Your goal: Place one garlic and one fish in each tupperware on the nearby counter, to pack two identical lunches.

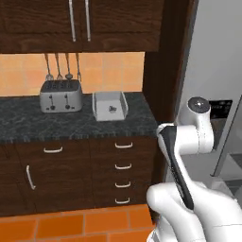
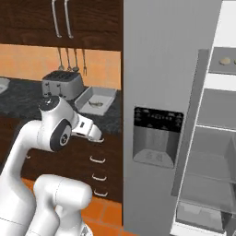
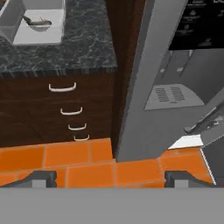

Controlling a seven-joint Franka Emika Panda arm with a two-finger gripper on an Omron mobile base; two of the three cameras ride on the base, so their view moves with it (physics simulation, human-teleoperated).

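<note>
Far beyond the spread fingers (image 3: 43, 178), a fish (image 3: 37, 21) lies in the tupperware (image 3: 17, 31).

Tupperware (image 1: 110, 105) on counter (image 1: 71, 124), beside toaster (image 1: 60, 95).

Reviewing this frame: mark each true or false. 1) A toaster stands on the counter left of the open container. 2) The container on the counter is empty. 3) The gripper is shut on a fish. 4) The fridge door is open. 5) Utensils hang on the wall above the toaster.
1) True: the toaster stands on the counter, left of the container.
2) False: a small dark item, probably a fish, lies inside it.
3) False: the gripper is open and holds nothing, its fingertips wide apart over the orange floor.
4) True: the fridge is open, with shelves showing.
5) True: utensils hang there.
</note>
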